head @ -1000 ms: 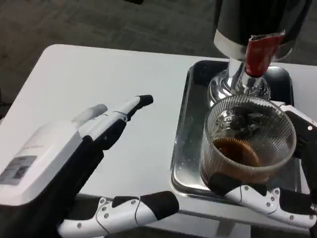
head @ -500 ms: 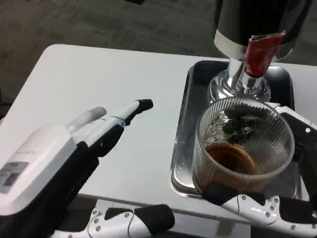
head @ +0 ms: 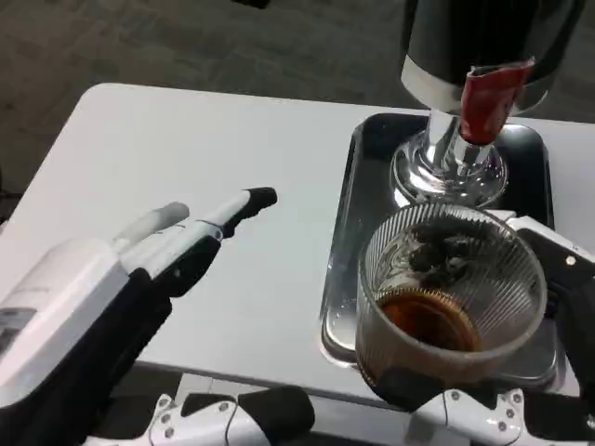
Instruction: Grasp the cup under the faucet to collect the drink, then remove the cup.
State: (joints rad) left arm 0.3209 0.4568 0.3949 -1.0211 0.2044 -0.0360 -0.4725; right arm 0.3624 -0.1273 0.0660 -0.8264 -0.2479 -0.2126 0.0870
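A ribbed clear glass cup point(head: 451, 297) holding brown drink is lifted over the near edge of the metal tray point(head: 358, 223). My right hand point(head: 548, 353) grips it, one finger behind it at the right and another wrapped under its base. The dispenser's red faucet lever point(head: 488, 100) and chrome base point(head: 448, 167) stand behind the cup, apart from it. My left hand point(head: 121, 288) hovers over the table at the lower left, open and holding nothing.
The white table point(head: 186, 167) stretches left of the tray, with its front edge near the bottom of the picture. The dark dispenser body point(head: 483, 37) rises at the top right. Grey floor lies beyond the table's far edge.
My right hand has drawn the cup nearer and slightly left, away from the faucet. My left hand has slid down and back toward the lower left.
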